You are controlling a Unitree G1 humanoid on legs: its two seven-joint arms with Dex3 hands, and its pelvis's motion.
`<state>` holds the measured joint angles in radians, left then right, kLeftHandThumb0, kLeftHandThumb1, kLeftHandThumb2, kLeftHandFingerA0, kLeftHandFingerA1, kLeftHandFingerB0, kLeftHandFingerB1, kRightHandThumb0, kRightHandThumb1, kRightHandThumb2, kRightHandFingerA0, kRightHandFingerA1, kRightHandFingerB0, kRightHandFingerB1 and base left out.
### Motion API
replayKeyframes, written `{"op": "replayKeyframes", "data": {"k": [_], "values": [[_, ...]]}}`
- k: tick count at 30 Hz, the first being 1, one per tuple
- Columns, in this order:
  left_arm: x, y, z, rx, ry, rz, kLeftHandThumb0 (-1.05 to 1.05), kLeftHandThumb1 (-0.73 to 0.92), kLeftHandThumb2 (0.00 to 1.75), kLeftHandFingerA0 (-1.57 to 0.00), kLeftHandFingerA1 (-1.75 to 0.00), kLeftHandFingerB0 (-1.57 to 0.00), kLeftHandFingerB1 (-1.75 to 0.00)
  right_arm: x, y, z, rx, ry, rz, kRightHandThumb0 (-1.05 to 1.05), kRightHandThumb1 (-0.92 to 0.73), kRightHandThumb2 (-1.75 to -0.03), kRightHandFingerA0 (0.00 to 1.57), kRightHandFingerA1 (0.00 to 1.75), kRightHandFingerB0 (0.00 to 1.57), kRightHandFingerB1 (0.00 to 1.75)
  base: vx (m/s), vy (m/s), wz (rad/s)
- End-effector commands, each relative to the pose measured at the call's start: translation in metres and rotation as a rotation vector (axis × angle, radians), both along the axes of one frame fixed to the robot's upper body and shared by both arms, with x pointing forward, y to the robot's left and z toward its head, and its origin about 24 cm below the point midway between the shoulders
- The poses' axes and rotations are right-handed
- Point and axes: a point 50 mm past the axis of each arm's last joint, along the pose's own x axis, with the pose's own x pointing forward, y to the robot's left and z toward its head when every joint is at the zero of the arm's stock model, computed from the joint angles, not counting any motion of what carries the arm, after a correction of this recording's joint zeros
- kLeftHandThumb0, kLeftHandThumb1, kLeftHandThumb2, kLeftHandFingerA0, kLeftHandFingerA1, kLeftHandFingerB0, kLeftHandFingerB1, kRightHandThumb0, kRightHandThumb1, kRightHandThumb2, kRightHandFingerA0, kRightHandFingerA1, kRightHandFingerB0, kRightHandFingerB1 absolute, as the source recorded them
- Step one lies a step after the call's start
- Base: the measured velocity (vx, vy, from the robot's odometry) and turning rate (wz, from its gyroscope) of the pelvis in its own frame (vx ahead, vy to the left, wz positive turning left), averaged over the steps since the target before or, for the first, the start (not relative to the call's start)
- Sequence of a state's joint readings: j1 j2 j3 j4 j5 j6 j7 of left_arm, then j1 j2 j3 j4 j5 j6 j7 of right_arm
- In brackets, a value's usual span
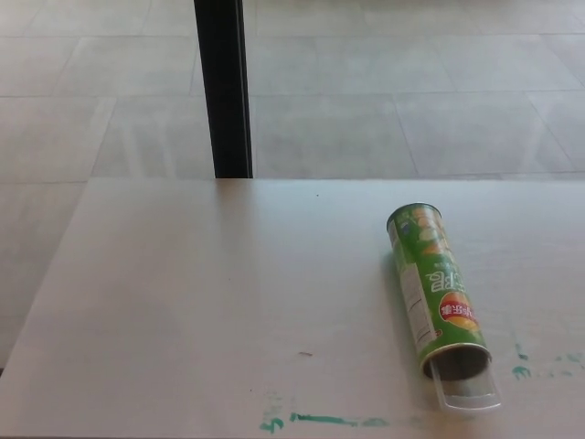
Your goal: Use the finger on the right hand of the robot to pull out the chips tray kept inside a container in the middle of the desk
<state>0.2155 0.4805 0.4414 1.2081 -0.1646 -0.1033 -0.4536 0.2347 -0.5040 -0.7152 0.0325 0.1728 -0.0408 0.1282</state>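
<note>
Neither robot hand shows in the head view right now, so whether the fingers are spread or curled cannot be told, and nothing is gripping or touching the container.

The container [433, 288] is a green cardboard-style tube, glossy, printed with chip pictures and a red oval logo. It lies on its side on the right half of the desk [210, 293], far end up the picture, open mouth toward the near edge. A clear plastic chips tray [468, 389] pokes a little way out of that mouth, thin and see-through with a rounded lip, its tip close to the desk's near edge.

The desk is pale, smooth and matte, with green marker smears [320, 420] along the near edge and a few more green dabs [523, 369] just right of the tube's mouth. Wide bare surface stretches to the left of the tube. Past the far edge, a black post [225, 87] rises from the pale tiled floor [384, 91].
</note>
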Motion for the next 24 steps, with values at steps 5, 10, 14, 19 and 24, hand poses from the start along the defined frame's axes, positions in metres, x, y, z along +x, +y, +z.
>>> {"op": "replayKeyframes", "data": {"k": [5,10,14,19,24], "values": [[0.003,0.009,0.008,0.026,-0.024,-0.001,-0.66,0.69,0.62,-0.32,-0.69,-0.34,-0.54,0.038,0.092,0.074,-0.045,-0.167,0.454,-0.31,-0.64,-0.60,0.68,0.57,0.32,0.38,0.00,0.000,0.00],[0.005,0.010,0.009,0.032,-0.020,-0.023,-0.63,0.53,0.99,-0.35,-0.69,-0.27,-0.59,0.052,0.118,0.052,-0.079,-0.026,0.578,-0.25,-0.65,-0.60,0.66,0.64,0.32,0.39,0.00,0.000,0.00],[0.006,0.010,0.010,0.035,-0.024,-0.030,-0.67,0.66,0.61,-0.33,-0.70,-0.34,-0.56,0.058,0.129,0.037,-0.109,0.064,0.608,-0.37,-0.67,-0.60,0.77,0.89,0.36,0.41,0.00,0.000,0.00],[0.006,0.010,0.010,0.041,-0.015,-0.036,-0.65,0.70,0.61,-0.33,-0.68,-0.33,-0.52,0.064,0.142,0.022,-0.135,0.135,0.641,-0.39,-0.66,-0.60,0.87,0.93,0.40,0.42,0.00,0.000,0.00],[0.007,0.011,0.010,0.037,-0.012,-0.014,-0.65,0.67,0.62,-0.32,-0.68,-0.31,-0.52,0.074,0.158,0.012,-0.200,0.216,0.677,-0.29,-0.60,-0.57,0.88,0.96,0.40,0.42,0.00,0.000,0.00]]}}
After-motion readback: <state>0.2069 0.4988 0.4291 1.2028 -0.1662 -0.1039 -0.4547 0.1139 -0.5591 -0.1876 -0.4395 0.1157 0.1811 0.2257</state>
